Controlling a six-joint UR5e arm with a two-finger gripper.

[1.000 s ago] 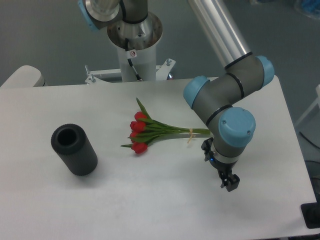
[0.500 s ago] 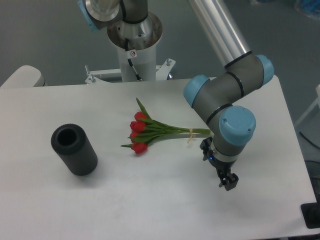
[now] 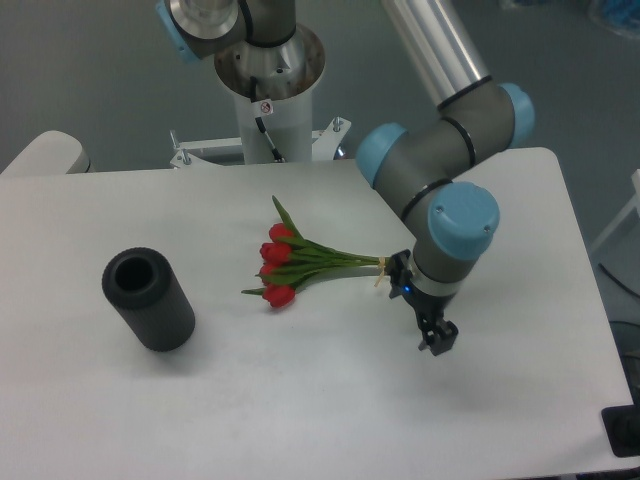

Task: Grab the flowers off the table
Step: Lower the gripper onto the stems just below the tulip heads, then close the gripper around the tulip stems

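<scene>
The flowers (image 3: pixel 290 262), a small bunch of red tulips with green leaves, lie flat on the white table (image 3: pixel 300 400), heads to the left and stems running right to a pale band at the stem end. My gripper (image 3: pixel 436 340) hangs just right of and below the stem ends, well above the table and apart from the stems. It holds nothing. Its fingers are small and dark, and I cannot tell how wide they stand.
A black hollow cylinder (image 3: pixel 148 298) stands on the table at the left. The robot's white base column (image 3: pixel 268 95) rises behind the table's far edge. The table's right edge is near the arm.
The gripper and wrist have moved left and slightly up the image, closer to the stem ends. The flowers and the cylinder have not moved.
</scene>
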